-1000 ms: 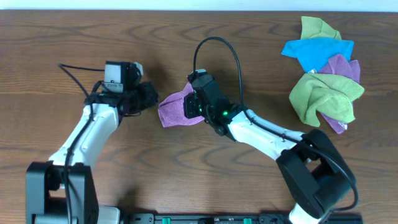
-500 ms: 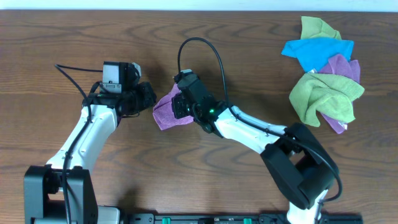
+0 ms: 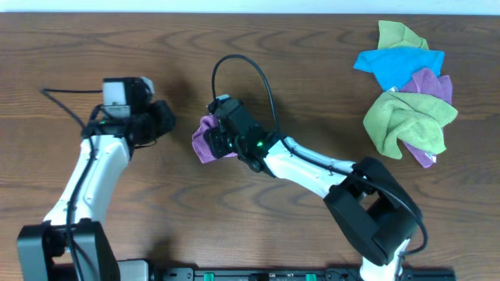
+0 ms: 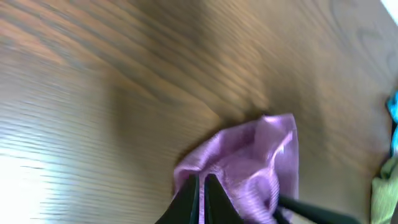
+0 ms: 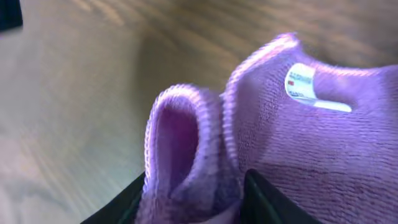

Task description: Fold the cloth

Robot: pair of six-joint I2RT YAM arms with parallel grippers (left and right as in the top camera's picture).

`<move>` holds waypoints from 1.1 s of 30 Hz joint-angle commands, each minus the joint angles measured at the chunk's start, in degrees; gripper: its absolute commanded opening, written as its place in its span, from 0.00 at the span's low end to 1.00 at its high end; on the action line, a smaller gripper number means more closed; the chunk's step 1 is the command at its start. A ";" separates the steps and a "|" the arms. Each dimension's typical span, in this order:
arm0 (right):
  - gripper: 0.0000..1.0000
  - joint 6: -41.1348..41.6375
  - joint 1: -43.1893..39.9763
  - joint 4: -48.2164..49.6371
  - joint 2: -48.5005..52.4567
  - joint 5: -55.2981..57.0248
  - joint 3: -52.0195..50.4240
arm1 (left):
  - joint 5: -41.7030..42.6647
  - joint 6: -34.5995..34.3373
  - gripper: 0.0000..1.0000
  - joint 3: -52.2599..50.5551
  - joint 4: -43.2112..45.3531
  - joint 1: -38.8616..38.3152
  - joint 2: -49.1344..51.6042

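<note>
We count five cloths: one lilac cloth [image 3: 201, 140] at centre frame and, at upper right, two green cloths [image 3: 397, 37] [image 3: 402, 121], one blue cloth [image 3: 398, 64] and one purple cloth [image 3: 430, 84]. We count two arms [image 3: 82, 176] [image 3: 312, 164], one white tag [image 5: 303, 82] and one table [image 3: 47, 62].
</note>
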 commanded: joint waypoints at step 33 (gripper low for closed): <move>0.99 -8.13 -5.68 -16.81 -15.69 2.84 4.22 | 9.14 2.08 0.95 1.29 -1.53 5.35 -2.38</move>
